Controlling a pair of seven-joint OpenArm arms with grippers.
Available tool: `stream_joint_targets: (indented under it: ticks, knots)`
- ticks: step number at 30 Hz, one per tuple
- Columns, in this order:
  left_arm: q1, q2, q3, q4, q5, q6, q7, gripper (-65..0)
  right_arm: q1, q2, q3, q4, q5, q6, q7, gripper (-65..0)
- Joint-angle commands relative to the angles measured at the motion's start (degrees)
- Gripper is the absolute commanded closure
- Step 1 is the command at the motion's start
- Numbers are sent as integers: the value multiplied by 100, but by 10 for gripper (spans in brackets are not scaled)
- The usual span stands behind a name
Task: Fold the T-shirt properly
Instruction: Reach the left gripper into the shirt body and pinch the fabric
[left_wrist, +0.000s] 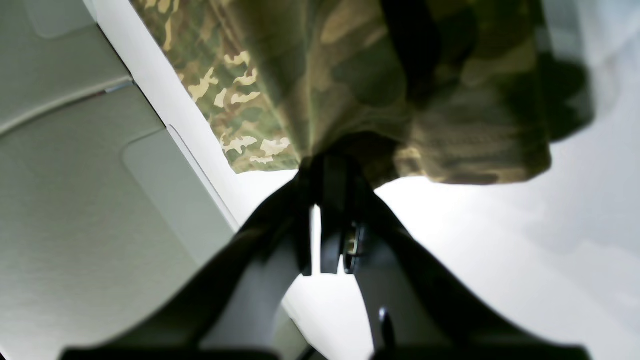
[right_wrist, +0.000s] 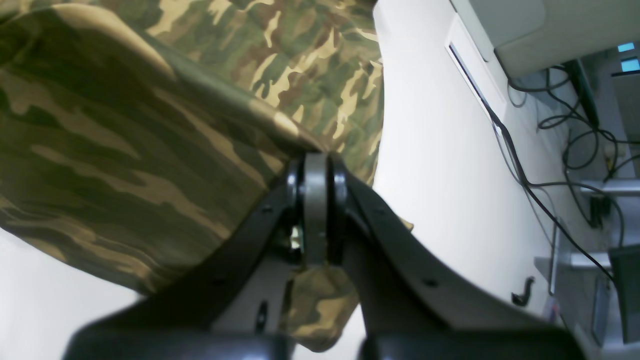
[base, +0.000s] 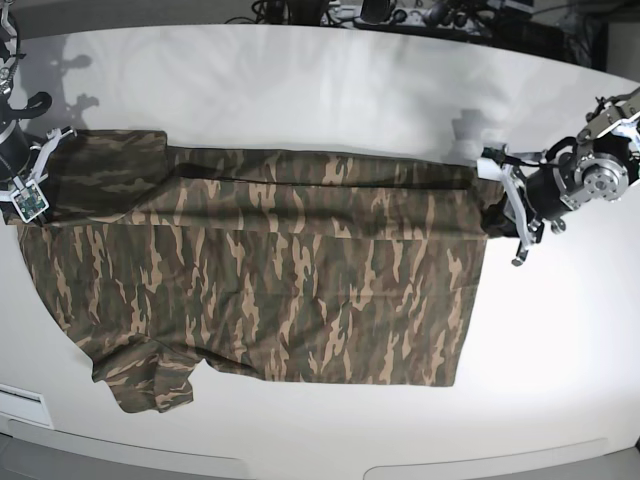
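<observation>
Nearest the lens, the right gripper and left gripper each have jaws clamped on opposite far-edge ends of the T-shirt, whose long axis spans the bench between both arms.

A broad white table with a rounded far edge fills the base view, brightly lit from above with soft glare and faint shadows near its far left corner. Beyond the far edge lies dark clutter. Past the table's edge, black cables trail over a grey floor.
</observation>
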Motion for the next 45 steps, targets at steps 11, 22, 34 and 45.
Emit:
stream_joint_targets:
  ticks: [11,22,34,45]
  knots:
    - [-435,76,-72,-345,-1327,2337,358,-227,931,111,-186,66,-37,-1351,286,-353]
    - [-439,382,-70,-372,-2033,3425,474,0,949,31,-184,66,957,-835,-173,0]
    - [-448,1864,-72,-1753,-2999,2118,496,0,1906,17,-807,-1622,2057,-203,-616,0]
    - [-433,1930,-72,-1779,-3722,1012,737,0,2433,-76,-1720,-2479,2059,-258,-1425,0]
